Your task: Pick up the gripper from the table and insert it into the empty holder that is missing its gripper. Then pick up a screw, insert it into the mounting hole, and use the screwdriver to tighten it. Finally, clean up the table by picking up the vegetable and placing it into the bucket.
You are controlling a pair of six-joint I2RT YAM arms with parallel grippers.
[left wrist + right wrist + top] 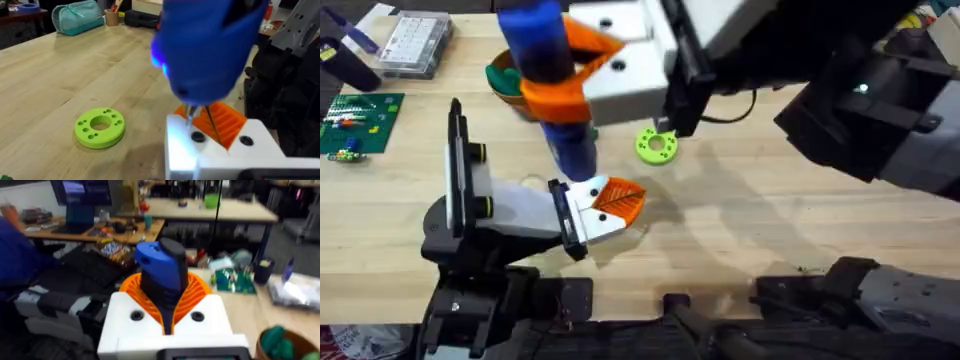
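The blue screwdriver stands bit-down over the white holder, where the orange gripper is already seated. Judged from this, tightening goes best with the bit kept square in the mounting hole under light downward pressure. The right gripper has its 2 orange pads clamped on the screwdriver; the left gripper is together.

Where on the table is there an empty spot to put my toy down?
Bare wood lies to the right of the lime-green disc, stretching toward the table's front edge. The middle is crowded: the blue screwdriver stands over the orange gripper, with the orange bucket close behind.
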